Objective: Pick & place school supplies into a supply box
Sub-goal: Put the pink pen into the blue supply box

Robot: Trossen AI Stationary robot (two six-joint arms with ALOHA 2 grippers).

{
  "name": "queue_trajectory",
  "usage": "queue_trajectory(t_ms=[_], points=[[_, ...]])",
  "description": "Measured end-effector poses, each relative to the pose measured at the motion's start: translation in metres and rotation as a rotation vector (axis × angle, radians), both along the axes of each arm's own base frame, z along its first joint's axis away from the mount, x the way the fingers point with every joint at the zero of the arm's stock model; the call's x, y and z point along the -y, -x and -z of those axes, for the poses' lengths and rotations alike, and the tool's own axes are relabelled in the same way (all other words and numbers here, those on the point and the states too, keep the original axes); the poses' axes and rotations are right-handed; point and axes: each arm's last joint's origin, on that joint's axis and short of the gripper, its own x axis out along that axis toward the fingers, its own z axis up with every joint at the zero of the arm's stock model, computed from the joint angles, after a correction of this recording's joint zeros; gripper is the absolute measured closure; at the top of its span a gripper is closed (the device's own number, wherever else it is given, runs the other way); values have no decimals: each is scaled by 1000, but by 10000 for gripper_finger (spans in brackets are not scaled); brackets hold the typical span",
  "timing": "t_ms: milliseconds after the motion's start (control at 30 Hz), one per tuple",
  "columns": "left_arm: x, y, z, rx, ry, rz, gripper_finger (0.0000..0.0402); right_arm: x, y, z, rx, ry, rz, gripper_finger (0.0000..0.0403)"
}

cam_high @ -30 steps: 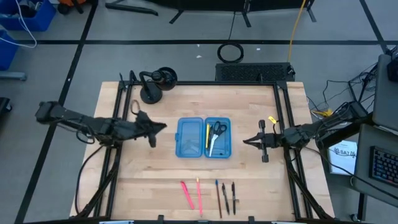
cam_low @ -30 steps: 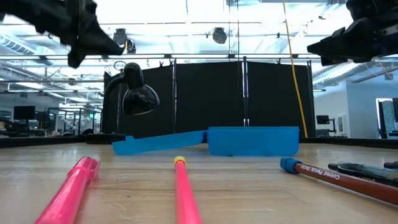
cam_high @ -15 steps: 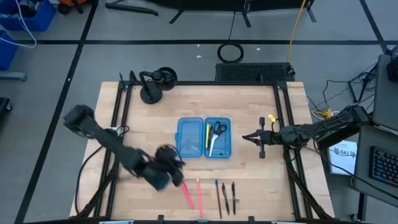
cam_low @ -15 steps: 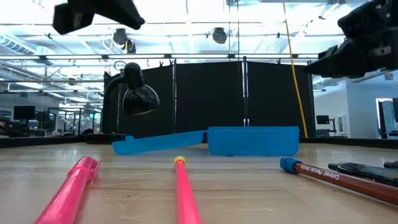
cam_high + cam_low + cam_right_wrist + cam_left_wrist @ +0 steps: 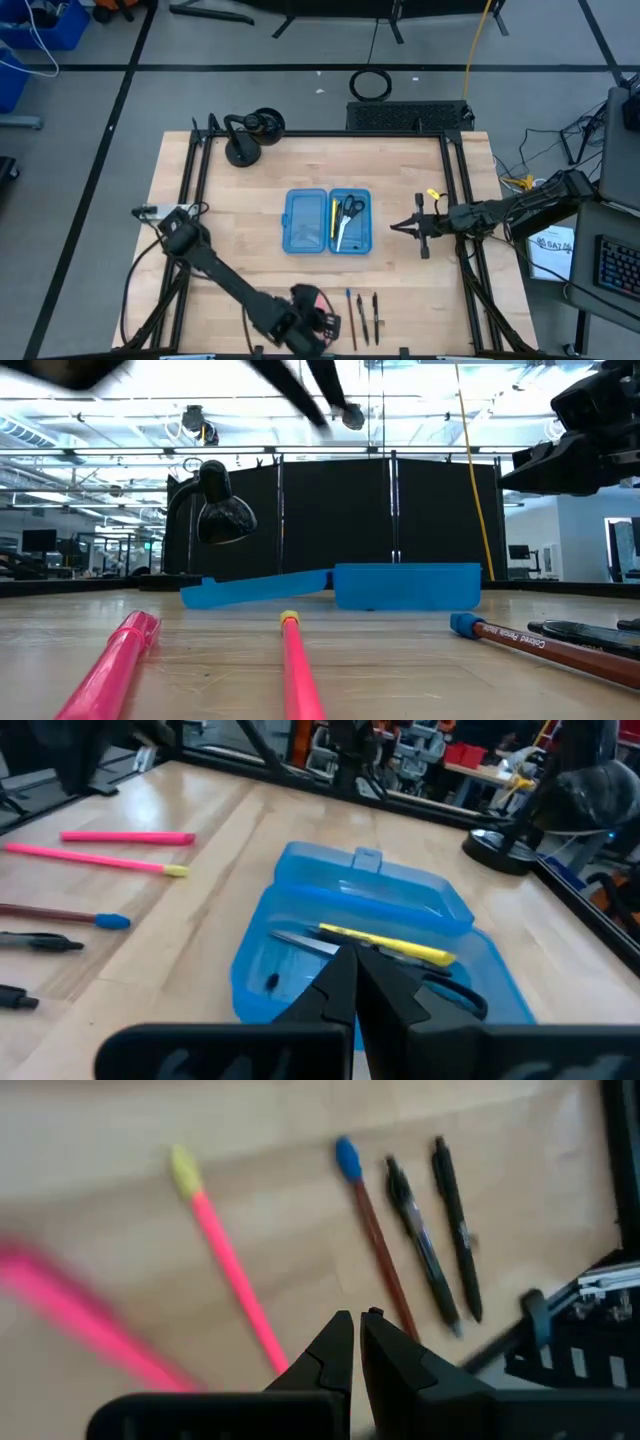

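Box (image 5: 305, 220) open mid-table with pencil (image 5: 334, 215) and scissors (image 5: 348, 210) already in, markers (image 5: 225, 1260) and pens (image 5: 425, 1250) left at near edge, left gripper (image 5: 354, 1342) pressed shut over them, right gripper (image 5: 353, 972) shut, idling beside box.
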Motion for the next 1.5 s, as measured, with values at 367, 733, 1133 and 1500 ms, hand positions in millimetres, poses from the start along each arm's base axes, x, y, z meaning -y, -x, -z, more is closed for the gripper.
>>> queue_trajectory(t_ms=[367, 733, 1133, 1500], points=[[34, 27, -16, -270, 70, -377, 376, -3, 0, -8, 69, -65, -93, 403], [2, -11, 14, -316, -62, -77, 376, -3, 0, -8, 105, -67, -96, 403], [-30, -26, -1, -466, -376, 878, 376, -3, 0, -6, 80, -19, -103, 403], [-39, 41, -103, -294, -839, 1050, 376, -5, 1, -19, 208, -60, -204, 403]])
